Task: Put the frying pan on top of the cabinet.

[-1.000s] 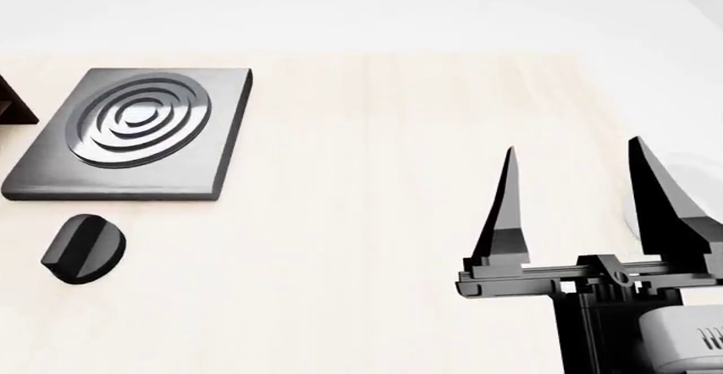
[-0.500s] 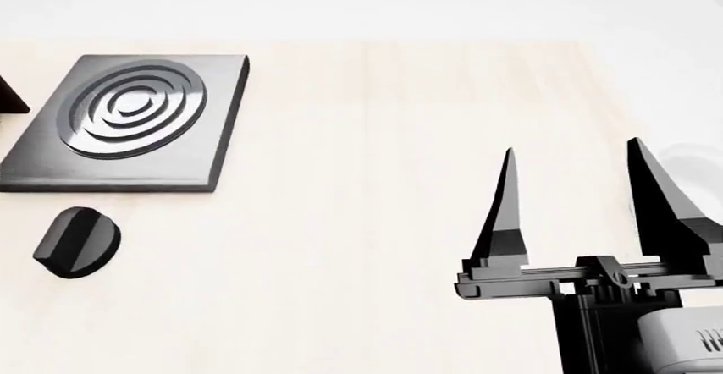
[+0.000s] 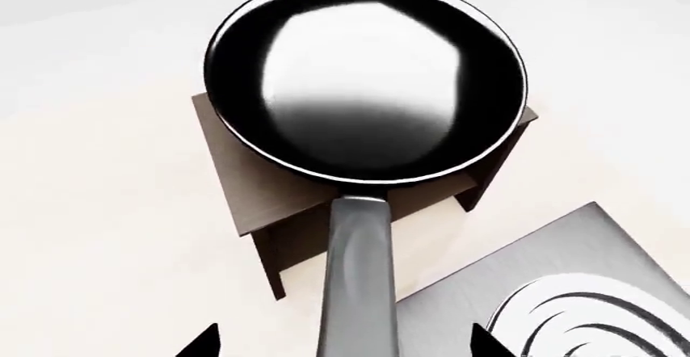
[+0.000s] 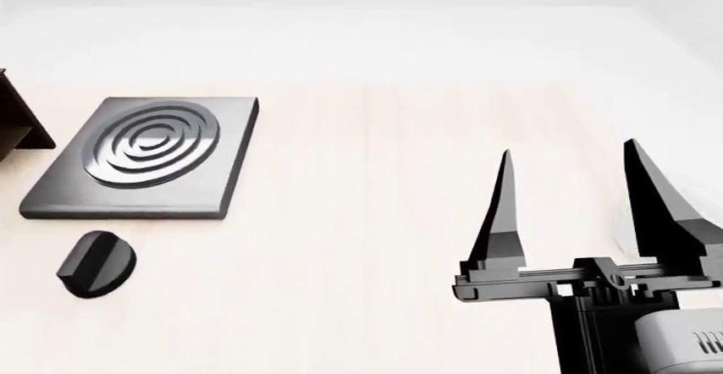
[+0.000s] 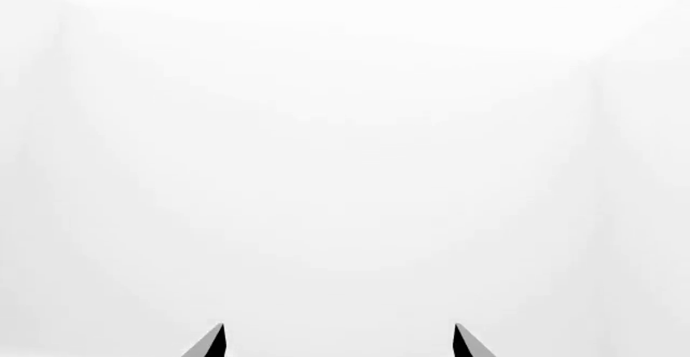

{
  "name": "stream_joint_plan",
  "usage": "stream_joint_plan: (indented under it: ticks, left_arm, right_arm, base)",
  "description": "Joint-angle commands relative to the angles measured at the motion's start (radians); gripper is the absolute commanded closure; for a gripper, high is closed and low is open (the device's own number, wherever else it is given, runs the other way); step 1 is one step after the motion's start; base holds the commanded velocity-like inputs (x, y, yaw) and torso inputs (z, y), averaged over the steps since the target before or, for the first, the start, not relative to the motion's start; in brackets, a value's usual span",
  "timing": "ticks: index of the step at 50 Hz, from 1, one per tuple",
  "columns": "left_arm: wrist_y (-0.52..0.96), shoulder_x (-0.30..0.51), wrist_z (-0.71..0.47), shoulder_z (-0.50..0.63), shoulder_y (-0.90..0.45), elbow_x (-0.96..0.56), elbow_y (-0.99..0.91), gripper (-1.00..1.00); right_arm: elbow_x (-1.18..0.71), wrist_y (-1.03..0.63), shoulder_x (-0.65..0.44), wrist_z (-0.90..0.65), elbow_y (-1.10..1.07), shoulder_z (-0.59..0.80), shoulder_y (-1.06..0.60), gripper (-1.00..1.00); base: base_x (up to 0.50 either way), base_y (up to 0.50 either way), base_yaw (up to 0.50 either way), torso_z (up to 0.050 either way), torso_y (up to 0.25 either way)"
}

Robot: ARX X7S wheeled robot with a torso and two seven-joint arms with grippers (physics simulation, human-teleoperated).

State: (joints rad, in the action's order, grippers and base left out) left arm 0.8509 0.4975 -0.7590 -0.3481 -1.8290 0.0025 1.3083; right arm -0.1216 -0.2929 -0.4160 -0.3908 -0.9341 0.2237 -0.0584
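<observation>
Since half a second ago the head view has shifted, so the one grey hob (image 4: 145, 156) and the one black knob (image 4: 97, 262) sit lower and more to the right, near the bench's left edge. One frying pan (image 3: 364, 78) is above the one cabinet (image 3: 283, 191), its bowl covering most of the top; contact cannot be told. Its handle (image 3: 360, 284) runs between the left gripper (image 3: 341, 342) tips, which stand apart. The right gripper (image 4: 568, 192) is spread, holding nothing.
</observation>
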Motion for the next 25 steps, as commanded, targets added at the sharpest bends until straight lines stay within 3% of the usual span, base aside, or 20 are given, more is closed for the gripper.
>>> stream_joint_plan:
  ticks: [1,7,12,13,17,21,25]
  left_arm:
    - [-0.051,-0.022,0.070,0.053,-0.011,0.007,0.000,-1.00]
    - [-0.111,-0.075,0.102,0.130,-0.039,0.024,0.000,-1.00]
    - [-0.164,-0.154,0.273,0.210,-0.072,0.030,0.000,-1.00]
    - [-0.126,-0.184,0.342,0.226,-0.029,0.025,-0.101,-1.00]
    - [0.474,-0.260,0.477,0.177,0.398,-0.110,-0.701,-1.00]
    - [0.719,-0.305,0.552,0.105,0.612,-0.280,-1.301,-1.00]
    - [0.719,-0.213,0.171,0.054,0.787,-0.853,-1.889,-1.00]
  right_arm:
    - [-0.003,-0.002,-0.004,-0.003,-0.001,0.003,-0.003,-1.00]
    - [-0.005,-0.006,-0.005,-0.004,0.003,0.005,-0.009,-1.00]
    - [-0.005,0.002,-0.005,-0.007,0.011,0.005,-0.007,-1.00]
    - [-0.005,0.005,-0.006,-0.008,0.012,0.004,-0.003,-1.00]
    - [-0.006,0.009,-0.008,-0.009,0.021,0.004,0.001,-1.00]
    - [-0.005,0.005,-0.010,-0.008,0.029,0.007,0.000,-1.00]
    - [-0.005,-0.007,-0.011,-0.009,0.033,0.010,-0.006,-1.00]
  base:
    - [0.00,0.00,0.00,0.000,0.250]
    - [0.00,0.00,0.00,0.000,0.042]
    - [0.00,0.00,0.00,0.000,0.000]
    - [0.00,0.00,0.00,0.000,0.000]
    - [0.00,0.00,0.00,0.000,0.000]
    - [0.00,0.00,0.00,0.000,0.000]
    - [0.00,0.00,0.00,0.000,0.000]
